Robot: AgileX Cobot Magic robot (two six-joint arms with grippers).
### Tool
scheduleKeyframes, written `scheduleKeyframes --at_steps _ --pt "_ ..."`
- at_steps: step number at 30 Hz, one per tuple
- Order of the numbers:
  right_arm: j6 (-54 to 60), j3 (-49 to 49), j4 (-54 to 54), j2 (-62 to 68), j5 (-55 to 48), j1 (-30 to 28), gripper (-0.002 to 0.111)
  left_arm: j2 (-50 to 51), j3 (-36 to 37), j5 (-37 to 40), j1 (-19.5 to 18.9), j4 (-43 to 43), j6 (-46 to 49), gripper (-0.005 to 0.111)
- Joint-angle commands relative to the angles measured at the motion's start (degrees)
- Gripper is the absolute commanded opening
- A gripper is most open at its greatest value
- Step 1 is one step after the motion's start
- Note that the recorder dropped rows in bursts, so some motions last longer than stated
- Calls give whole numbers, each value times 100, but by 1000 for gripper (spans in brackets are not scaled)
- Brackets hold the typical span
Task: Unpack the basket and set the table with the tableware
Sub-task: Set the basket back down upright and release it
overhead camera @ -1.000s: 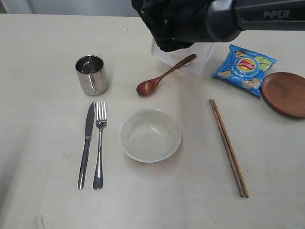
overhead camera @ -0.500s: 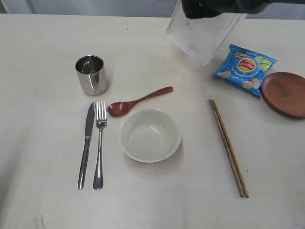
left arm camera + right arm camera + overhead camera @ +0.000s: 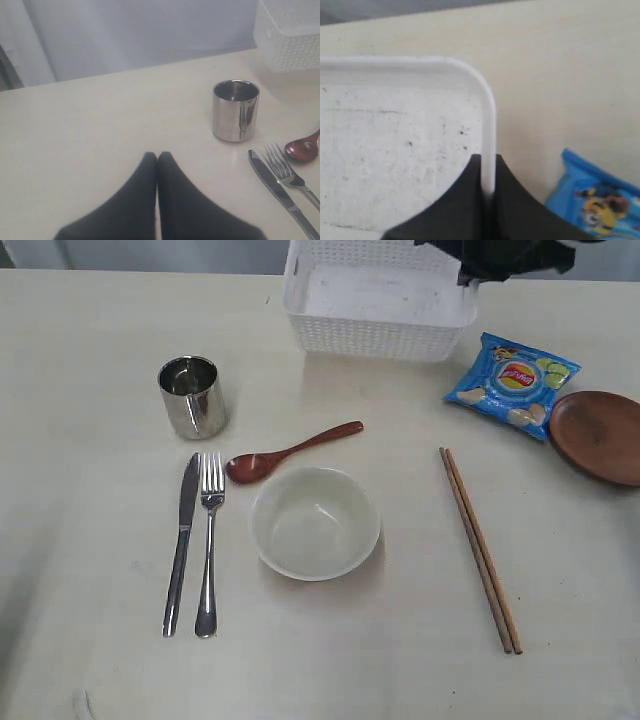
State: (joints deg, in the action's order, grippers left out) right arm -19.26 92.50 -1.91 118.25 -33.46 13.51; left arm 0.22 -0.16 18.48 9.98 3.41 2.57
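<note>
The white basket (image 3: 378,302) is upright and empty just above the back of the table (image 3: 90,440); my right gripper (image 3: 488,161) is shut on its rim (image 3: 489,130) at its right end. Laid out in front are the steel mug (image 3: 192,396), knife (image 3: 182,540), fork (image 3: 208,540), wooden spoon (image 3: 290,452), off-white bowl (image 3: 315,523), chopstick pair (image 3: 480,548) and dark brown plate (image 3: 602,436). My left gripper (image 3: 157,156) is shut on nothing, well above bare table to the left of the mug (image 3: 235,110); it does not show in the exterior view.
A blue crisp bag (image 3: 512,383) lies between the basket and the plate, close beside my right gripper (image 3: 500,260). The plate sits at the table's right edge.
The basket was tipped up in the air, and the spoon fell out and slid left to the bowl. Now the basket is back upright just above the table, further left.
</note>
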Motion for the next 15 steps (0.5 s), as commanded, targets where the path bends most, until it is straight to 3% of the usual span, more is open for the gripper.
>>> scheduleKeyframes --at_steps 1,2,6,10,15 --pt "1270 25 1690 276 -72 -86 20 -22 16 -3 -14 -49 -2 0" --pt "1309 25 1677 345 -85 -75 31 -22 16 -3 -14 -49 -2 0" --pt "1539 150 1677 387 -287 -75 54 -22 16 -3 -14 -49 -2 0" --pt "2533 606 1664 254 -946 -75 52 -22 16 -3 -14 -49 -2 0" --pt "4958 1398 2063 19 -2563 51 46 -22 16 -3 -14 -49 -2 0"
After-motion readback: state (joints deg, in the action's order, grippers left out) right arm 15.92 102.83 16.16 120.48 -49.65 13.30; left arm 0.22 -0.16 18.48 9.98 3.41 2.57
